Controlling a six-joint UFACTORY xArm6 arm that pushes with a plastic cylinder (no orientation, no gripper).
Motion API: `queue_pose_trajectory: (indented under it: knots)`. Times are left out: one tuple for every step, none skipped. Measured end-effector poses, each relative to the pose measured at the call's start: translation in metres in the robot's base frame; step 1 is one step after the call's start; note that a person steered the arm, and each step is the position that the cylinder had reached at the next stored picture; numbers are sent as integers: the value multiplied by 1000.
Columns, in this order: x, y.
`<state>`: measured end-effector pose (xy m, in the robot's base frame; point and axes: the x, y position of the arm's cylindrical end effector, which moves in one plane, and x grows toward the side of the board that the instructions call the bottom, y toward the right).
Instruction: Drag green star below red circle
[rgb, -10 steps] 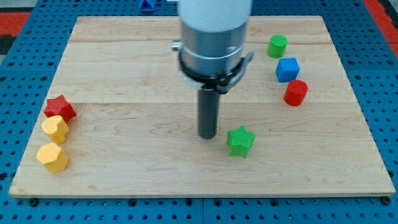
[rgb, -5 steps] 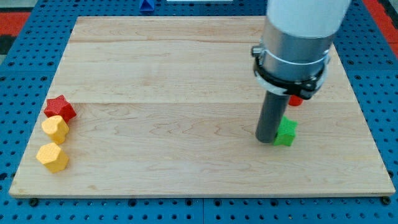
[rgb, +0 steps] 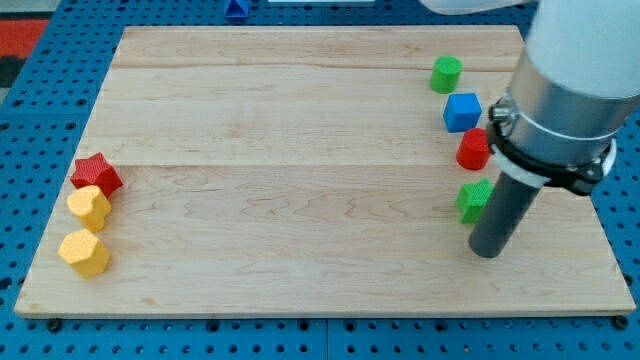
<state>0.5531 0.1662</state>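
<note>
Your arm carries no claw, so it has nothing to open or close and holds nothing; it ends in a dark rod. My tip (rgb: 485, 252) rests on the wooden surface (rgb: 300, 200) toward the view's lower right, just below and slightly right of the green star (rgb: 473, 200). The rod covers the star's right side, so whether the two touch cannot be told for certain.

You will find the green star at the view's right, directly below the red circle (rgb: 472, 149), close to it with a narrow strip of wood showing between them. The arm's housing hides the circle's right edge.

Above the red circle sits the blue cube (rgb: 462, 111), just beside it, and above that the green cylinder (rgb: 446, 74), slightly left. These four blocks form a rough column down the view's right.

On the view's left edge of the surface, three blocks stand close together in a column: the red star (rgb: 96, 174) on top, a yellow block with a heart-like outline (rgb: 88, 207) touching it from below, and a yellow hexagonal block (rgb: 84, 252) lowest. They are well apart from the rod.
</note>
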Motion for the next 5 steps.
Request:
queue_pose_trajectory:
  knots:
    - [-14,-9]
    - [-28,-6]
    - [-42,-6]
    - [-41,-6]
    - [-22,-76]
